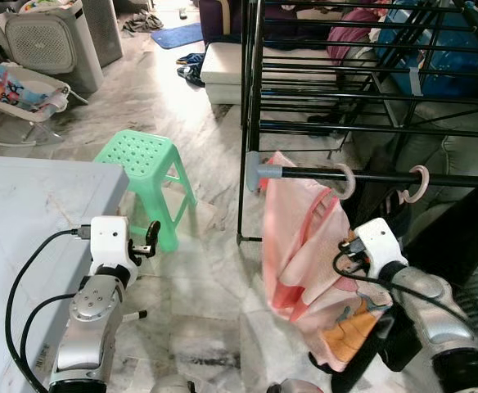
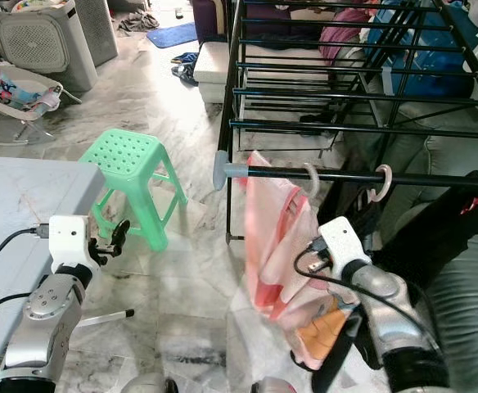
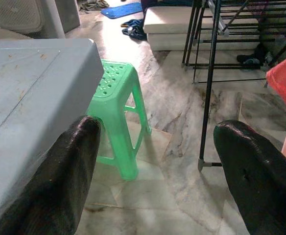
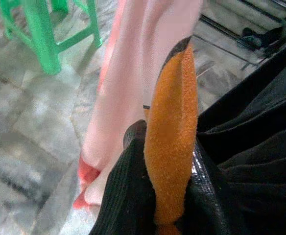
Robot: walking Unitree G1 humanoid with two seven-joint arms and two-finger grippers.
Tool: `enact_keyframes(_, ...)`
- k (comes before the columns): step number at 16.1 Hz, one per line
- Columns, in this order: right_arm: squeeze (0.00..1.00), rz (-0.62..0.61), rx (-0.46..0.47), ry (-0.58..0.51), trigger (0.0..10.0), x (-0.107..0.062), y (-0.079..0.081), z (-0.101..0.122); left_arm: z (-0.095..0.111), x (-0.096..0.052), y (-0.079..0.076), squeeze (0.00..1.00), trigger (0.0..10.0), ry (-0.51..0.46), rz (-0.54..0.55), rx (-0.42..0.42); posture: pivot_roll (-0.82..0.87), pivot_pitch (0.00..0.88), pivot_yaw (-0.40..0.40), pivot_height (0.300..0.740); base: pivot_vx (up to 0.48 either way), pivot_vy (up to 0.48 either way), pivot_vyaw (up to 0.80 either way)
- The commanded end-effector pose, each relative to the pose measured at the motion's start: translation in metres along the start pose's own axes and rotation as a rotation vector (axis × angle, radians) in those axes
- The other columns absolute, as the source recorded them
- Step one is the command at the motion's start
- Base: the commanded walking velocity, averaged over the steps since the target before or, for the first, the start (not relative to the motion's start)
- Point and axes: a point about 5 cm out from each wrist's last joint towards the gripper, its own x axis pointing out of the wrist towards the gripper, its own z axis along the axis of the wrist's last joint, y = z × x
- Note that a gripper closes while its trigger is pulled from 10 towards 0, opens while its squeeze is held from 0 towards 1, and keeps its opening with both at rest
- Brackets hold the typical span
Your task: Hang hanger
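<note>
Pale curved plastic hanger hook [image 1: 344,179] sits over black metal rack bar [image 1: 435,178]; hanging done. Right gripper [image 4: 157,196] fingers pinch pink-and-orange garment [image 1: 300,246]; release remains. Left gripper [image 3: 157,166] fingers open.

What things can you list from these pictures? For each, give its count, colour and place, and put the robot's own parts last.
Drying rack: one, black, ahead on the right.
Hanger hooks: two, pale pink, on the rack's front rail.
Garment: one, pink with an orange patch, hanging from the front rail.
Dark clothes: black, hanging at the right.
Stool: one, green, on the marble floor.
Table: one, grey, at the left.
Laundry basket: one, pale grey, far left.
Mat: one, blue, far floor.
Left gripper: fingers open, beside the table.
Right gripper: fingers shut on the garment's orange part.
</note>
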Motion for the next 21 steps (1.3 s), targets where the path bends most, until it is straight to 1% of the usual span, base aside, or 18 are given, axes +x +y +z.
enact_keyframes(1, 0.00, -0.071, 0.026, -0.108, 0.0, -0.002, -0.004, 0.018, 0.004, -0.001, 0.001, 0.00, 10.0, -0.018, 0.010, 0.014, -0.01, 0.051, -0.004, 0.740, 0.000, 0.000, 0.00)
enact_keyframes(2, 0.00, -0.121, 0.062, -0.162, 0.0, -0.003, -0.002, 0.025, 0.005, -0.001, 0.000, 0.00, 10.0, -0.022, 0.012, 0.015, -0.01, 0.051, -0.004, 0.740, 0.000, 0.000, 0.00)
enact_keyframes(3, 0.00, -0.177, 0.139, -0.235, 0.0, -0.007, 0.003, 0.033, 0.007, 0.000, 0.000, 0.00, 10.0, -0.039, 0.025, 0.008, -0.01, 0.055, -0.008, 0.740, 0.000, 0.000, 0.00)
enact_keyframes(4, 0.00, -0.195, 0.183, -0.282, 0.0, -0.012, 0.011, 0.037, 0.008, 0.000, -0.001, 0.00, 10.0, -0.043, 0.026, 0.012, -0.01, 0.057, -0.008, 0.740, 0.000, 0.000, 0.00)
enact_keyframes(5, 0.00, -0.198, 0.199, -0.304, 0.0, -0.015, 0.017, 0.038, 0.008, -0.001, -0.002, 0.00, 10.0, -0.042, 0.025, 0.014, -0.01, 0.057, -0.008, 0.740, 0.000, 0.000, 0.00)
enact_keyframes(6, 0.00, -0.187, 0.207, -0.324, 4.0, -0.020, 0.027, 0.037, 0.007, -0.001, -0.002, 0.00, 10.0, -0.041, 0.021, 0.014, -0.01, 0.058, -0.005, 0.740, 0.000, 0.000, 0.00)
enact_keyframes(7, 0.00, -0.175, 0.213, -0.317, 10.0, -0.026, 0.037, 0.034, 0.007, -0.001, -0.002, 0.00, 10.0, -0.040, 0.016, 0.018, -0.01, 0.060, -0.004, 0.740, 0.000, 0.000, 0.00)
enact_keyframes(9, 0.00, -0.165, 0.245, -0.284, 10.0, -0.039, 0.052, 0.024, 0.007, 0.000, -0.001, 0.00, 10.0, -0.035, 0.017, 0.025, -0.01, 0.064, 0.000, 0.740, -0.139, 0.000, 0.00)
enact_keyframes(11, 0.00, -0.183, 0.259, -0.277, 10.0, -0.045, 0.050, 0.022, 0.007, 0.001, -0.002, 0.00, 10.0, -0.033, 0.011, 0.026, -0.02, 0.064, 0.002, 0.740, -0.287, 0.000, 0.00)
enact_keyframes(13, 0.00, -0.192, 0.254, -0.260, 10.0, -0.046, 0.048, 0.019, 0.008, 0.001, -0.006, 0.00, 10.0, -0.035, -0.001, 0.025, -0.02, 0.064, 0.002, 0.740, -0.300, 0.000, 0.00)
enact_keyframes(16, 0.00, -0.179, 0.256, -0.228, 10.0, -0.049, 0.051, 0.015, 0.008, 0.001, -0.006, 0.00, 10.0, -0.036, -0.007, 0.030, -0.01, 0.061, 0.000, 0.740, -0.311, 0.000, 0.00)
enact_keyframes(18, 0.00, -0.136, 0.266, -0.157, 10.0, -0.047, 0.053, 0.008, 0.007, 0.001, -0.006, 0.00, 10.0, -0.034, -0.006, 0.033, -0.01, 0.056, -0.003, 0.740, -0.311, 0.000, 0.00)
enact_keyframes(19, 0.00, -0.135, 0.259, -0.155, 10.0, -0.046, 0.053, 0.008, 0.007, 0.001, -0.006, 0.00, 10.0, -0.034, -0.007, 0.033, -0.01, 0.056, -0.003, 0.740, -0.311, 0.000, 0.00)
enact_keyframes(21, 0.00, -0.137, 0.274, -0.150, 10.0, -0.046, 0.053, 0.008, 0.008, 0.001, -0.007, 0.00, 10.0, -0.036, -0.008, 0.034, -0.01, 0.056, -0.003, 0.740, -0.306, 0.000, 0.00)
